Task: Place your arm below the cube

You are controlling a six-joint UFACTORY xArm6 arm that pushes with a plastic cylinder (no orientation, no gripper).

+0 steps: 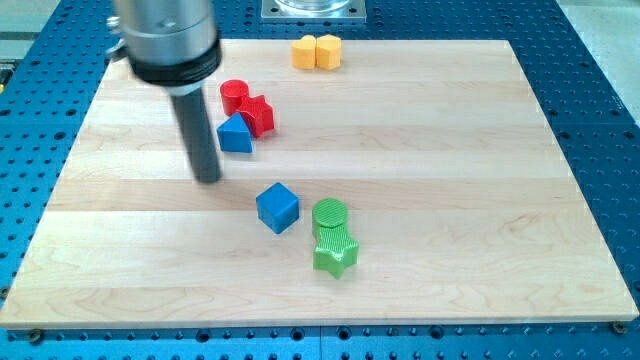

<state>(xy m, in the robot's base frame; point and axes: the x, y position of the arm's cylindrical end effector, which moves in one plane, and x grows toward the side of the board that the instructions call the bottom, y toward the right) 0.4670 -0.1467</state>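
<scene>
The blue cube sits a little to the view's left of the desk's middle, turned so that one corner points toward the view's bottom; being a cube, it shows no long axis. Just to its right, near but apart, stands a green cylinder, and touching that cylinder's lower side lies a green star. My tip rests on the wood up and to the view's left of the blue cube, clear of it. There are no fingers on this rod, so nothing is apart, together or clamped. Just right of the rod lies a blue triangular block, touching a red star and near a red cylinder. At the view's top edge sit an orange-yellow pentagonal block and a yellow hexagonal block, side by side.
</scene>
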